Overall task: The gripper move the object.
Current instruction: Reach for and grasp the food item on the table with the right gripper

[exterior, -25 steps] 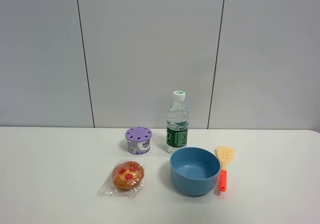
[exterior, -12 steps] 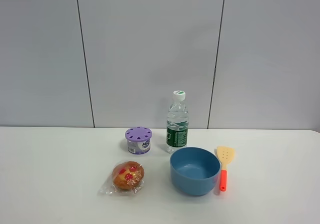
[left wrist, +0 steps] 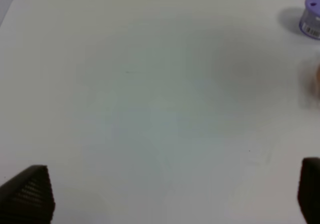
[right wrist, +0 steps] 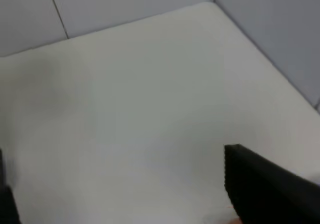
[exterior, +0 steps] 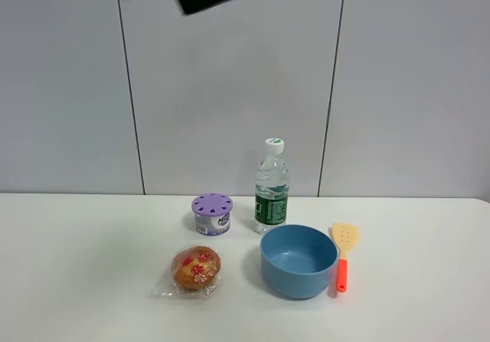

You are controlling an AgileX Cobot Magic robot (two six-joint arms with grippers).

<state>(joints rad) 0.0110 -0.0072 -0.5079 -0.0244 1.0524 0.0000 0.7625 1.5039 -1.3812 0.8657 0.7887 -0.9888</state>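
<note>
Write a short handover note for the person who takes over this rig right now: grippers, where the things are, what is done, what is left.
Left gripper: open, empty, above bare table.
Right gripper: open, empty, also above bare table.
Bun: in its clear wrap, lying on the table in front of the purple-lidded tub, left of the blue bowl, touching neither.
Done: nothing visible; no gripper is at the bun.
To do: bring a gripper to the bun, close on it, move it. The right one looks nearer, since the head camera sees its fingers up and left of the bun.
</note>
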